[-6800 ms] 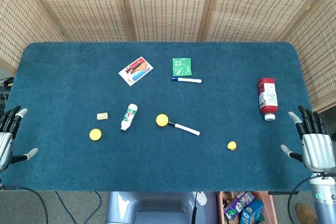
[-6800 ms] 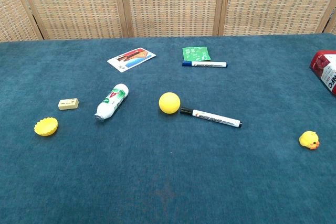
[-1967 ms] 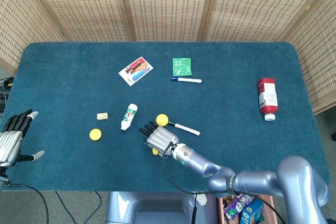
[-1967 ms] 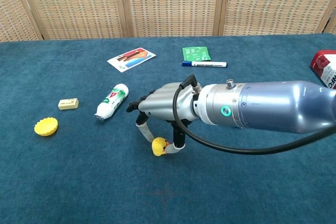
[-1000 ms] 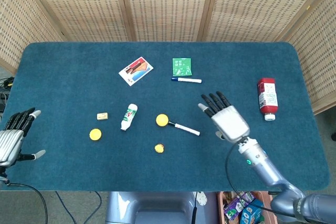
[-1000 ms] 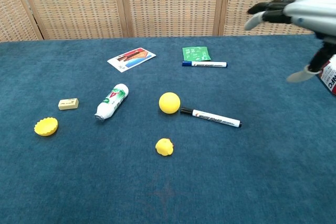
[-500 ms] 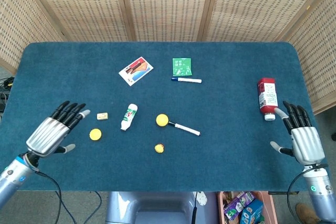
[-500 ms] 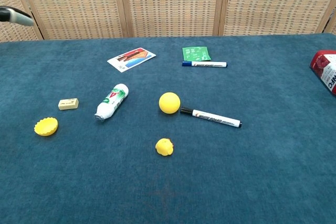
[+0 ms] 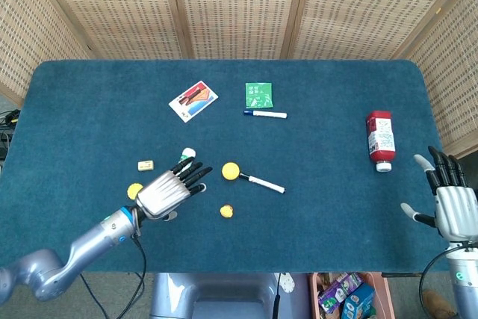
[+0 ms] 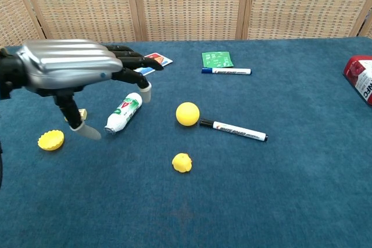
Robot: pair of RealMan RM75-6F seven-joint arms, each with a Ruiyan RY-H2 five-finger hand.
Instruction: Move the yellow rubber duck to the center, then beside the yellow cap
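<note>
**A:** Duck (image 10: pixel 182 162) is sitting loose on the blue table (image 9: pixel 336 222) about mid-table, just in front of the yellow ball (image 10: pixel 188 114) and the black marker (image 10: pixel 233 129). So we'd call the centre step done, with the trip to the yellow cap (image 10: pixel 50 140) left. Our left hand (image 9: pixel 166 190) hovers between cap and duck, fingers spread, holding nothing.

**B:** Yep, and the right hand (image 9: pixel 450 211) is parked at the right edge, also spread and empty. Our worry is the crowding. The white bottle (image 10: pixel 124 112) lies right under those left fingers, so a low sweep could roll it. The duck's small and rounded, so a sloppy pinch might squirt it into the ball.

**A:** Also the cap's light. If we set the duck down too close, we could nudge it away.
</note>
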